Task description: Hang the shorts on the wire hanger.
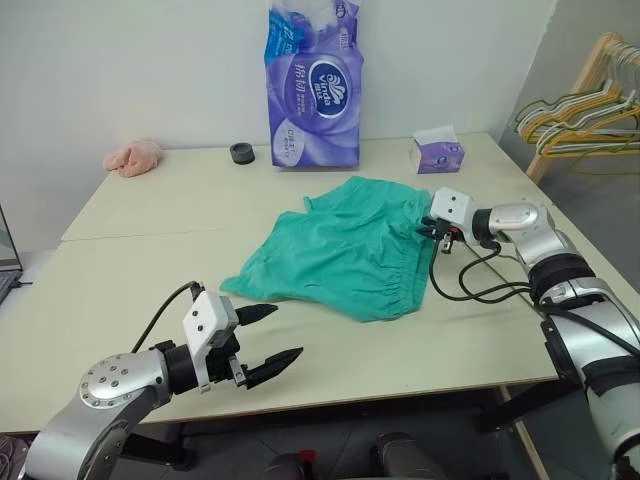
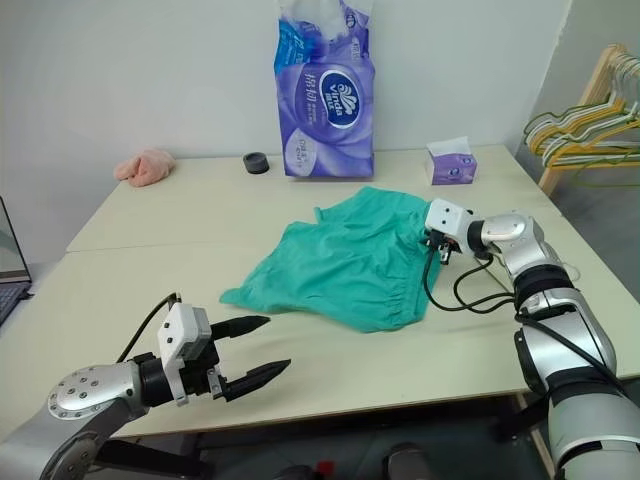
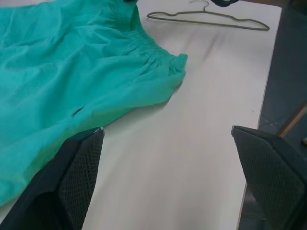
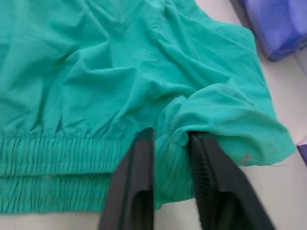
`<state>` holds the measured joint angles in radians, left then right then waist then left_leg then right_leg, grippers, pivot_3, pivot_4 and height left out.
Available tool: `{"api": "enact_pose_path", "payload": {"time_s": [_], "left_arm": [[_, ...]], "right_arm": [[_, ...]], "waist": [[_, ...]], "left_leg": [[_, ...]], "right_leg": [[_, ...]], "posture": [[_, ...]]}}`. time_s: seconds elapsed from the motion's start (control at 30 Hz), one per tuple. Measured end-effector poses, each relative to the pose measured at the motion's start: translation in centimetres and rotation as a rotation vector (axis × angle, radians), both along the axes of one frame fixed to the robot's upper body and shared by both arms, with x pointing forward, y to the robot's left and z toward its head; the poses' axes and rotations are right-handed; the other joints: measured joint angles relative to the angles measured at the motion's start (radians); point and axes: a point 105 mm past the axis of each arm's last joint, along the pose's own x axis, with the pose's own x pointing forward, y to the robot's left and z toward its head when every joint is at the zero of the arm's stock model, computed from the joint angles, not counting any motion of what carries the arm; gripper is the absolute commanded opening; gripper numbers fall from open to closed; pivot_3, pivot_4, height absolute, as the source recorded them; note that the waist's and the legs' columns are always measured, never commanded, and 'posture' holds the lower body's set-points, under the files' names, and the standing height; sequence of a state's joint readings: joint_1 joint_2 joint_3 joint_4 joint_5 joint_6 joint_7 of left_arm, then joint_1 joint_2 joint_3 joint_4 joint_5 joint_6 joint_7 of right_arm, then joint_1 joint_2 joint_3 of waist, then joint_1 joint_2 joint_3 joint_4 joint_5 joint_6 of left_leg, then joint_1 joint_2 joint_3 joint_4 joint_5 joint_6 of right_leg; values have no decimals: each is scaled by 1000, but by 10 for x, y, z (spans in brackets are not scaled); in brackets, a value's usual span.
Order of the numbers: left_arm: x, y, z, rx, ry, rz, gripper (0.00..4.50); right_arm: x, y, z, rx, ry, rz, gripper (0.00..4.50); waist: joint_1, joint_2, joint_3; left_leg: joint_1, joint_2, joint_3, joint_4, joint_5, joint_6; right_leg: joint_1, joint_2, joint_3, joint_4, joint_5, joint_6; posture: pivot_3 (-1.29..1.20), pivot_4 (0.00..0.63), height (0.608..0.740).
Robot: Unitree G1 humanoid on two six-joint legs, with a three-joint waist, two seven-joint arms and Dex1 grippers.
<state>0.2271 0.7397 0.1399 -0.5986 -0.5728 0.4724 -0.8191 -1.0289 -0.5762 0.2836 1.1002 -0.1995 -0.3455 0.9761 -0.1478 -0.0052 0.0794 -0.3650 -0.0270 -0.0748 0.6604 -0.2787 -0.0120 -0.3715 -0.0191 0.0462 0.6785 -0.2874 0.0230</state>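
The teal-green shorts (image 1: 345, 250) lie spread flat in the middle of the table, elastic waistband toward the front right. My right gripper (image 4: 170, 136) is at their right edge and is shut on a bunched fold of the cloth beside the waistband. The same gripper (image 1: 428, 228) reaches in low from the right. My left gripper (image 1: 289, 331) hovers open near the table's front edge, short of the shorts' near left corner, with nothing between its fingers. The thin olive-green wire hanger (image 3: 206, 18) lies flat on the table beyond the waistband, in the left wrist view.
A tall purple tissue pack (image 1: 313, 80) stands at the back of the table (image 1: 150, 220). A small tissue box (image 1: 437, 152), a black roll (image 1: 241, 153) and a pink cloth lump (image 1: 135, 156) are there too. Bunched hangers (image 1: 580, 115) hang on a rack at far right.
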Motion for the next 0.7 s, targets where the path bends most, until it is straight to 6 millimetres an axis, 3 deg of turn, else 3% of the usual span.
{"api": "enact_pose_path", "payload": {"time_s": [0.13, 0.23, 0.3, 0.37, 0.47, 0.6, 0.7], "left_arm": [[-1, -2, -2, 4, 5, -14, 4500], [0, -1, -4, 8, 1, -25, 4500], [3, 3, -6, 10, 3, -15, 4500], [6, 8, -10, 16, 9, -2, 4500], [11, 16, -13, 24, 6, 26, 4500], [14, 37, -18, 55, 13, 74, 4500], [18, 49, -19, 67, 13, 108, 4500]], "right_arm": [[-12, -39, -13, -197, -13, -16, 3490], [-20, -63, -10, -310, -43, -24, 4485], [-30, -69, -7, -320, -50, 9, 4485], [-40, -60, -5, -257, -48, 64, 4485], [-64, -30, -6, -71, -53, 199, 4485], [-112, 8, -30, 51, 13, 354, 4485], [-132, 47, -43, 118, 4, 429, 4485]], "waist": [[6, 1, 0], [5, 2, 0], [2, 2, -1], [-10, 2, -1], [-26, 2, -1], [-31, 2, -1], [-40, 3, -1]], "left_leg": [[1, 0, 0, 0, 0, 0], [1, 0, 1, 0, 0, 0], [2, 1, 1, 0, 0, 0], [3, 3, 1, 0, 0, 0], [3, 3, 0, 1, 0, 0], [3, 3, -1, 1, 0, 0], [3, 3, 0, 1, 0, 0]], "right_leg": [[0, 0, 0, 1, 0, 0], [0, 1, 0, 1, 0, 0], [0, 1, 0, 2, -1, -1], [1, 3, 0, 2, -1, 0], [2, 3, 0, 2, -2, 1], [2, 3, 0, 2, -3, 4], [2, 3, 0, 3, -3, 5]], "posture": [[-157, 15, 740], [-157, 15, 740], [-218, 23, 740], [-218, 23, 740], [-229, 31, 740], [-230, 30, 740], [-223, 27, 740]]}}
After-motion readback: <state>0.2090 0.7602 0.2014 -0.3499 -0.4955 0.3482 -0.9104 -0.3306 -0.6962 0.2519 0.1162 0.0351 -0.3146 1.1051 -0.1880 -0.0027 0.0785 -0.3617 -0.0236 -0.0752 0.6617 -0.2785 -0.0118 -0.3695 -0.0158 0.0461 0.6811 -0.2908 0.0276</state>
